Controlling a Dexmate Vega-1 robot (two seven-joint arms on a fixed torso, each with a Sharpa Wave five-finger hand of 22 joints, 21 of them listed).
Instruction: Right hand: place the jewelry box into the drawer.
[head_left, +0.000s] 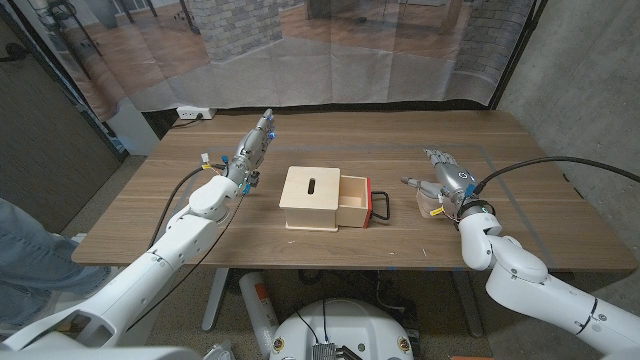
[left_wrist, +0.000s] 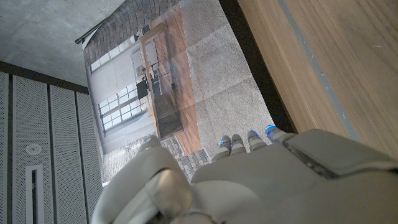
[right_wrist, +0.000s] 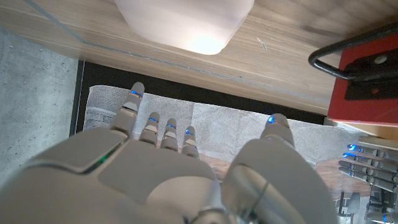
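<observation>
— Jewelry box (head_left: 432, 202)?
— Clear, small, on the wooden table (head_left: 330, 245) — right of the drawer unit's red front, just beside the right hand (head_left: 445, 180). Seen pale and translucent in the right wrist view (right_wrist: 185, 22), beyond the fingertips (right_wrist: 137, 91).

— Right hand's state?
— Fingers apart, thumb set off to one side, holding nothing. Touching the box or just over it — cannot tell.

— Drawer (head_left: 357, 203)?
— Pulled out from the pale wooden cabinet (head_left: 312, 197) toward the right hand, red front with black handle (head_left: 381, 205) facing it. Slot on the cabinet's top.

— Left hand (head_left: 254, 148)?
— Raised left of the cabinet, fingers straight and close together, pointing away toward the table's far edge. Nothing in it.
</observation>
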